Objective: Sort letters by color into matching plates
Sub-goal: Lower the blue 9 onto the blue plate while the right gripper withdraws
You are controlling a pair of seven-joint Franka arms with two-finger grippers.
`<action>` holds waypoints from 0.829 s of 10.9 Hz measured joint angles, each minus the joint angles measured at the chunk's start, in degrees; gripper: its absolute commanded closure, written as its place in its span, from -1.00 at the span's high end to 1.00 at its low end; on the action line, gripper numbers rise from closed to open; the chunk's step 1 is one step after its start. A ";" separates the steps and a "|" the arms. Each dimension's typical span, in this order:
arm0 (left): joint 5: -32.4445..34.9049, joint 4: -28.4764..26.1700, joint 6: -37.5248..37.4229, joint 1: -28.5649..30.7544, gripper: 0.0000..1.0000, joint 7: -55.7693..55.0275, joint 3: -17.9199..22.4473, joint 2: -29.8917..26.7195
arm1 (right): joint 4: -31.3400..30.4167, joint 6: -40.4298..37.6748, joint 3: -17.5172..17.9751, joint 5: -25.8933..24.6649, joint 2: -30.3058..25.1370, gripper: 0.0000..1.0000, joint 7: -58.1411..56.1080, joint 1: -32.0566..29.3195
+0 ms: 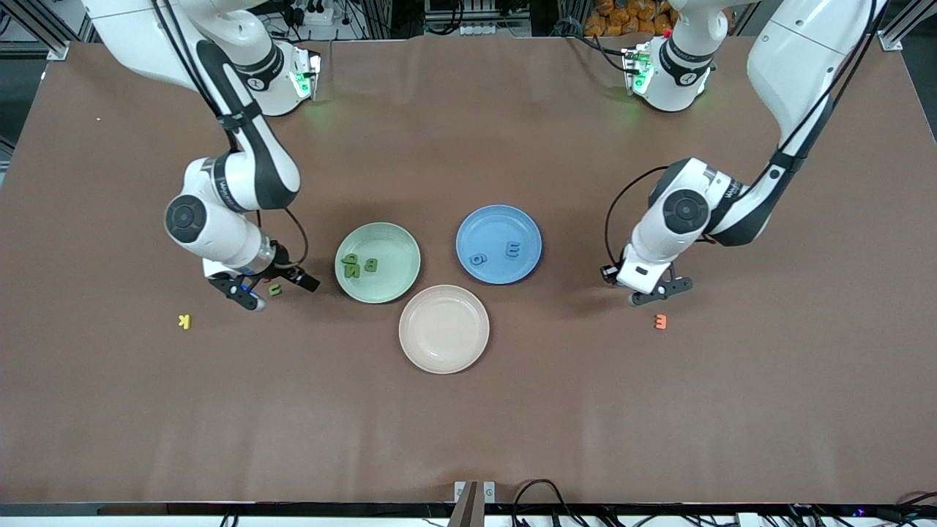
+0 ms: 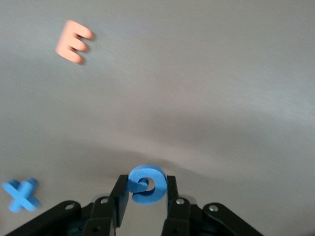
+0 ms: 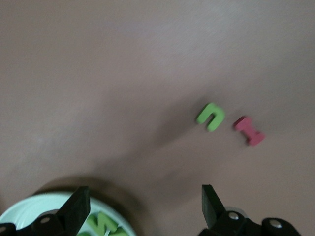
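Note:
My left gripper (image 2: 146, 189) is shut on a round blue letter (image 2: 146, 184) and hangs low over the table (image 1: 655, 293), beside the orange E (image 1: 660, 321). A blue X (image 2: 20, 195) lies close by. My right gripper (image 3: 142, 201) stands open over the table (image 1: 278, 288), at the edge of the mint green plate (image 1: 395, 284). A loose green letter (image 3: 211, 116) lies near it (image 1: 274, 290). Green letters (image 1: 351, 265) lie in the green plate, and two blue letters (image 1: 478, 259) lie in the blue plate (image 1: 492, 225).
A beige-pink plate (image 1: 443, 329) sits nearer the front camera, between the two colored plates. A yellow K (image 1: 184, 321) lies toward the right arm's end. A dark red letter (image 3: 249, 131) lies beside the loose green one.

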 measured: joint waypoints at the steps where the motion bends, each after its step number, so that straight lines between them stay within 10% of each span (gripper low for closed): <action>1: 0.00 0.62 -0.39 -1.91 -1.00 -2.17 -0.07 0.00 | 0.02 0.00 -1.15 -0.01 0.00 1.00 0.00 -0.54; 9: -5.88 8.74 -6.66 -14.02 -1.00 -14.70 -0.22 1.18 | 0.20 0.20 -5.73 -0.13 0.05 1.00 -0.03 -2.53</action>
